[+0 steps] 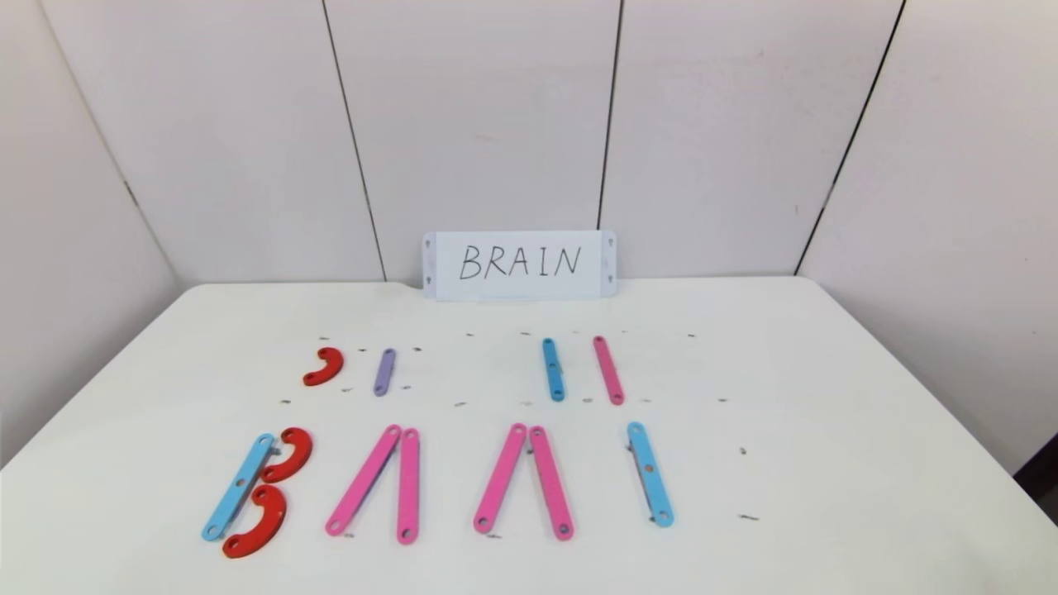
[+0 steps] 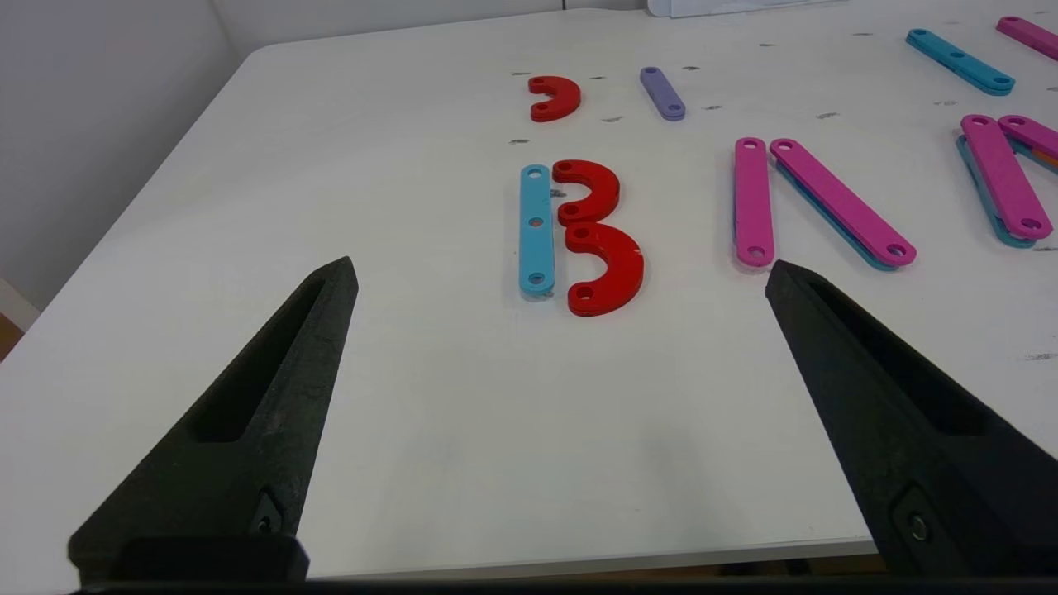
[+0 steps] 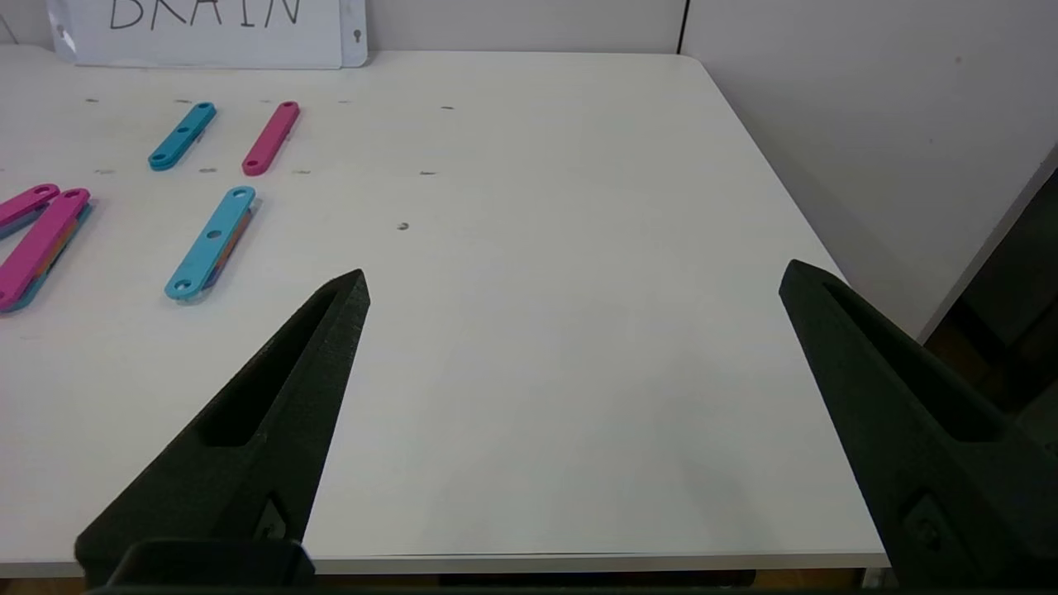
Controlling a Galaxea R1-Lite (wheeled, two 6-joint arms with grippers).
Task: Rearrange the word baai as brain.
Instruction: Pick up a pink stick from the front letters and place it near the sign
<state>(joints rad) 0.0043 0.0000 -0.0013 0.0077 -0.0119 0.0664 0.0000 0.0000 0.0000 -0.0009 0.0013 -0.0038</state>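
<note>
Head view first: neither claw is showing here, and the word baai (image 1: 430,483) is lying along the near part of the white worktop (image 1: 826,397). Its B is sitting at the robot's left end, a light-blue bar (image 1: 240,487) with two red curves (image 1: 273,494) touching its side. Two pink pairs (image 1: 450,482) are leaning into A shapes, and a single light-blue bar (image 1: 650,473) is standing in as the I. Farther back, spare pieces are waiting: a red curve (image 1: 323,366), a purple bar (image 1: 384,372), a blue bar (image 1: 553,369) and a pink bar (image 1: 608,369). The BRAIN card (image 1: 520,264) is propped against the wall behind them.

Over to the left wrist view: the left claw (image 2: 562,268) is hovering spread wide and released, gripping nothing, above the worktop's near edge. The B (image 2: 579,235) is lying just beyond the gap between its two black fingers (image 2: 248,413), not touching them. The first pink A (image 2: 814,202) is sitting just past one fingertip, with the spare red curve (image 2: 554,97) and purple bar (image 2: 662,92) farther out.

Now the right wrist view: the right claw (image 3: 574,277) is also hanging released and wide apart, grasping nothing, over bare worktop. The I bar (image 3: 210,242) is lying beyond and to the outside of one finger (image 3: 248,430), well apart from it, with the spare blue bar (image 3: 182,135) and pink bar (image 3: 271,137) farther off, towards the card (image 3: 207,29).
</note>
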